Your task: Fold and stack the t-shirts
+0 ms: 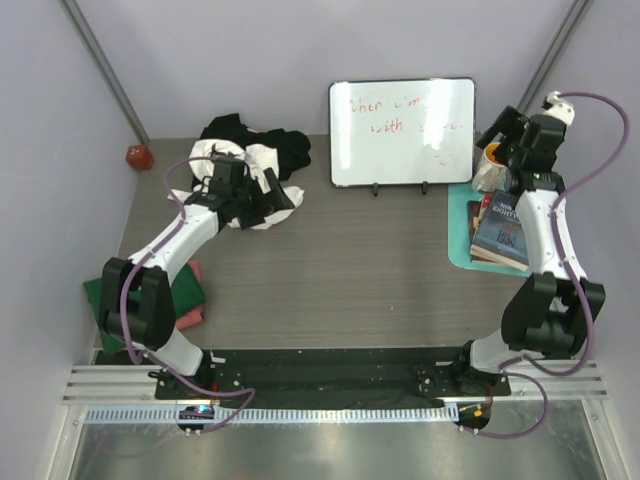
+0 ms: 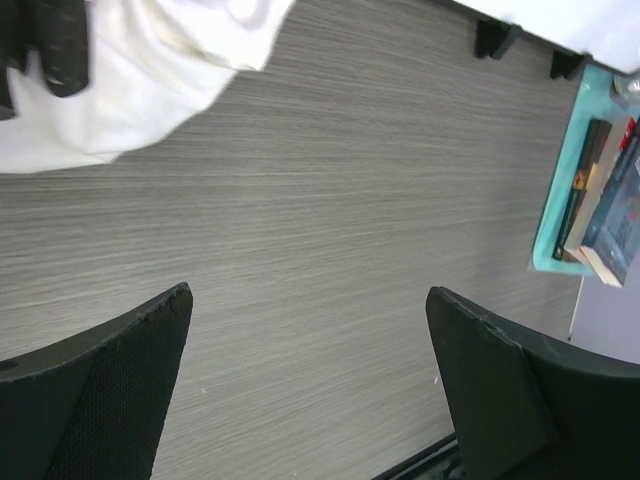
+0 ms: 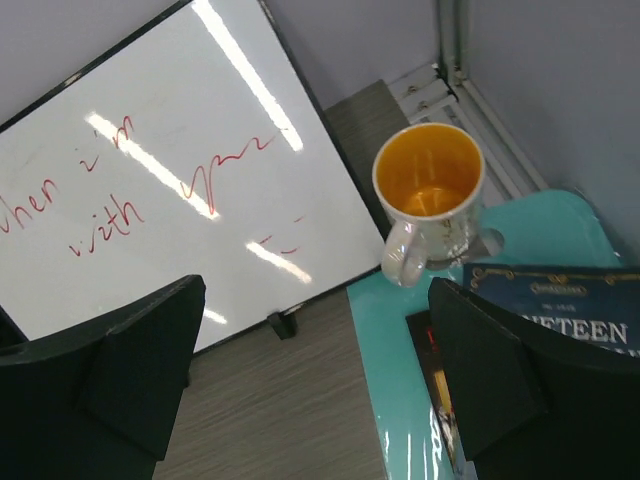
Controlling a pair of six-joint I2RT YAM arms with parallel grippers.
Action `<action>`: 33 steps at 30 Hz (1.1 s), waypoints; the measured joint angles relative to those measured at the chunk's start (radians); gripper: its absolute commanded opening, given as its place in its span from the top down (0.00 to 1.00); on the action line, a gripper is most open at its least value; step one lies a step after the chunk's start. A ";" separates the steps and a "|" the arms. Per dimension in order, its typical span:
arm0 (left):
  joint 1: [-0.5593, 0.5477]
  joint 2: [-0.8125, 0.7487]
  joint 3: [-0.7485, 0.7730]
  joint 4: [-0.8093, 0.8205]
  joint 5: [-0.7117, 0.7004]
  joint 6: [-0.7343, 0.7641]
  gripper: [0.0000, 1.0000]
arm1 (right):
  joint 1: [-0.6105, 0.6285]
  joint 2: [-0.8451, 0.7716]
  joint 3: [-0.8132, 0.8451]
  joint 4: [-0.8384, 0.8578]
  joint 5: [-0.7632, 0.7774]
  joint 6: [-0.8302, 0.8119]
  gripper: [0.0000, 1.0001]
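At far left we are seeing a dark green t-shirt (image 1: 186, 291) and a salmon pink t-shirt (image 1: 190, 318) lying folded by the left arm's base. The left gripper (image 2: 308, 295) is hanging wide open and empty over bare table (image 2: 330, 200). The crumpled white t-shirt (image 2: 150, 70) is lying just past its fingertips, with a black t-shirt (image 1: 292, 148) heaped behind. At right, the right gripper (image 3: 318, 288) is gaping empty above a yellow-lined mug (image 3: 430, 200) at the teal mat's (image 3: 385, 380) far edge.

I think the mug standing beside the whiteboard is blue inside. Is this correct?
Not quite: the mug beside the whiteboard is orange-yellow inside, not blue. The right wrist view shows it.
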 measured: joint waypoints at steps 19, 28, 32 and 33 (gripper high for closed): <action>-0.237 0.271 0.282 0.017 0.073 -0.008 0.00 | -0.184 -0.172 -0.282 -0.227 0.205 0.175 0.00; -0.301 0.374 0.346 0.015 0.098 -0.008 0.00 | -0.234 -0.178 -0.370 -0.294 0.257 0.212 0.00; -0.320 0.429 0.395 0.015 0.104 -0.008 0.00 | -0.290 -0.178 -0.410 -0.302 0.259 0.235 0.00; -0.326 0.441 0.409 0.015 0.106 -0.008 0.00 | -0.301 -0.177 -0.418 -0.303 0.258 0.238 0.00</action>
